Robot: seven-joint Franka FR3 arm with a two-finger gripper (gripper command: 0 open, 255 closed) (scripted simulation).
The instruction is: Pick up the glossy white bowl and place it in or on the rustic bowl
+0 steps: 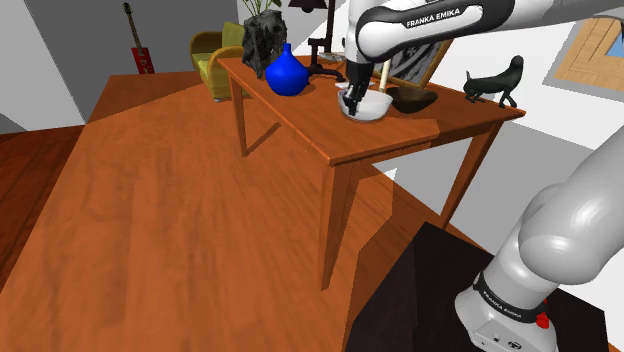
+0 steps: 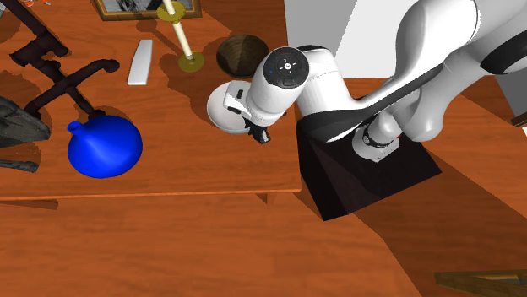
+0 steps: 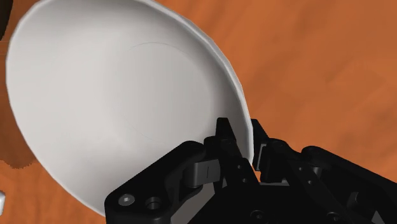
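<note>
**White bowl pinched at rim, near table edge by stand**

The white bowl (image 3: pixel 121 95) is seen w/ its opening facing up. It is round, so no long axis can be given. Its rim is clasped between the two black fingers (image 3: pixel 230 141) of the gripper (image 3: pixel 254 153), one finger inside the wall and one outside. Whether the base is on the tabletop or just off it cannot be told.

In the second exterior view the white bowl (image 2: pixel 225 108) is found near the table (image 2: pixel 169 173) edge closest to the stand (image 2: pixel 363 173), approx. midway along that edge. The rustic bowl (image 2: pixel 241 53), dark brown and also opening up, is set just beside it, farther along the same edge. A candle in a yellowish holder (image 2: pixel 187 52) is placed near both bowls, toward the table's middle.

Elsewhere on the wooden tabletop a blue vase (image 1: pixel 287 72), a dark cat figurine (image 1: pixel 495 82) at the far corner, and a dark sculpture (image 1: pixel 264 42) are seen.

Room: reddish wood floor (image 1: pixel 150 230), white walls, a yellow-green armchair (image 1: pixel 213 58) behind the table, and a red guitar (image 1: pixel 140 48) leant vs. the wall.
</note>
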